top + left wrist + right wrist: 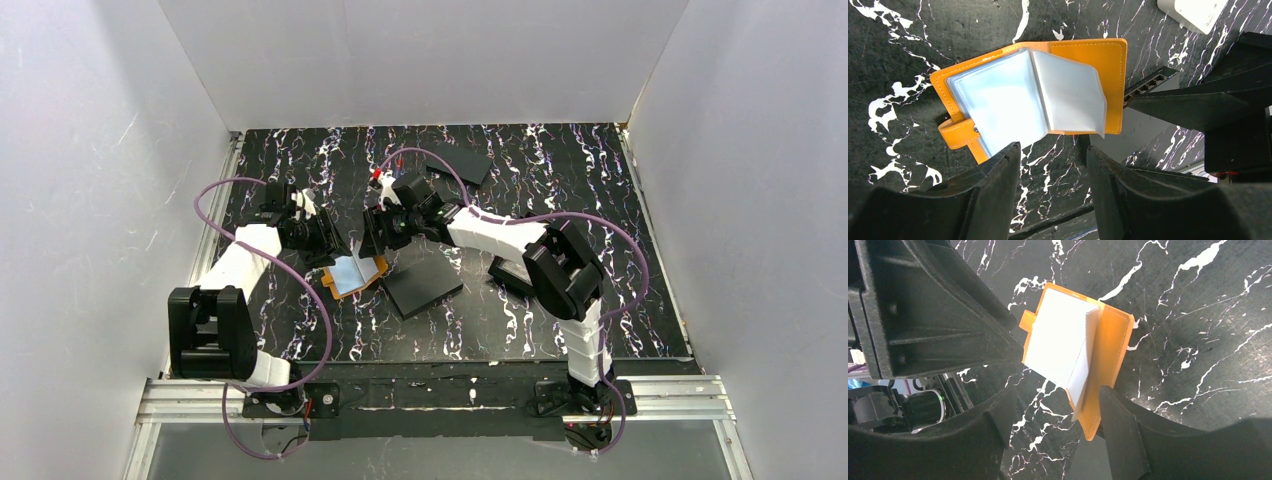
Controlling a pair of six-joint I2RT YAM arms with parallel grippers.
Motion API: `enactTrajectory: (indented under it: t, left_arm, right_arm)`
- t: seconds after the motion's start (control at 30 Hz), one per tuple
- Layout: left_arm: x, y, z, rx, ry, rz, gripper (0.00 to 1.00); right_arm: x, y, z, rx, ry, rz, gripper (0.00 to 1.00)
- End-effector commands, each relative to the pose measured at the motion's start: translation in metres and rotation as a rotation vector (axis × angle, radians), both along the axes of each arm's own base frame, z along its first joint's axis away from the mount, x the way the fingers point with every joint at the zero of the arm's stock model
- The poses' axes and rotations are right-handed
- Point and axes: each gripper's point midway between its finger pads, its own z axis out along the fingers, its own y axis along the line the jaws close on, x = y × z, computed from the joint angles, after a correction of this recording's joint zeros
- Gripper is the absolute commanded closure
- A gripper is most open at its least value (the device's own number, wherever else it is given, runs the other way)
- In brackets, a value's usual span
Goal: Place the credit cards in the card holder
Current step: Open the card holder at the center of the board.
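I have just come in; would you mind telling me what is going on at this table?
Two robot arms are working over a small orange card holder, which lies open on the dark marbled table with its clear sleeves fanned up. The left gripper and the right gripper both hover over it with jaws apart, holding nothing. Flat black rectangles lie close by on the table, and no card is in hand yet.

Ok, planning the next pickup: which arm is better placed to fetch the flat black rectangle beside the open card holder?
Probably the right. The black rectangle lies on the card holder's right side, near the open right claw; the open left claw hangs at its clasp side.
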Motion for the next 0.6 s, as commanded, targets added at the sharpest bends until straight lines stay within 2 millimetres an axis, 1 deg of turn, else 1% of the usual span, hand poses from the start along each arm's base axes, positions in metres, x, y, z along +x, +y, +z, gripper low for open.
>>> enactTrajectory:
  t: [0.0,0.07,0.1,0.23,0.33,0.43,0.57]
  left_arm:
    - [-0.003,-0.002,0.009,-0.001,-0.036,-0.02,0.5]
    - [-0.004,-0.004,0.007,-0.006,-0.028,-0.025,0.51]
    - [-0.003,-0.006,0.005,-0.014,-0.021,-0.029,0.54]
    - [0.0,-0.018,-0.005,-0.081,0.047,-0.034,0.64]
    - [0.005,-0.028,-0.014,-0.146,0.123,-0.031,0.75]
    - [0.014,-0.037,-0.016,-0.192,0.154,-0.028,0.77]
    - [0.026,-0.047,-0.014,-0.22,0.167,-0.031,0.78]
  right_arm:
    - [0.001,-0.001,0.036,0.046,-0.077,0.002,0.3]
    - [0.001,-0.001,0.037,0.045,-0.077,0.005,0.3]
    - [0.0,-0.002,0.037,0.045,-0.077,0.006,0.3]
    - [-0.002,-0.005,0.036,0.035,-0.071,0.003,0.42]
    - [-0.006,-0.005,0.036,0.047,-0.062,0.005,0.46]
    - [-0.01,-0.005,0.03,0.043,-0.054,0.011,0.52]
    - [-0.015,-0.001,0.023,0.047,-0.034,0.033,0.63]
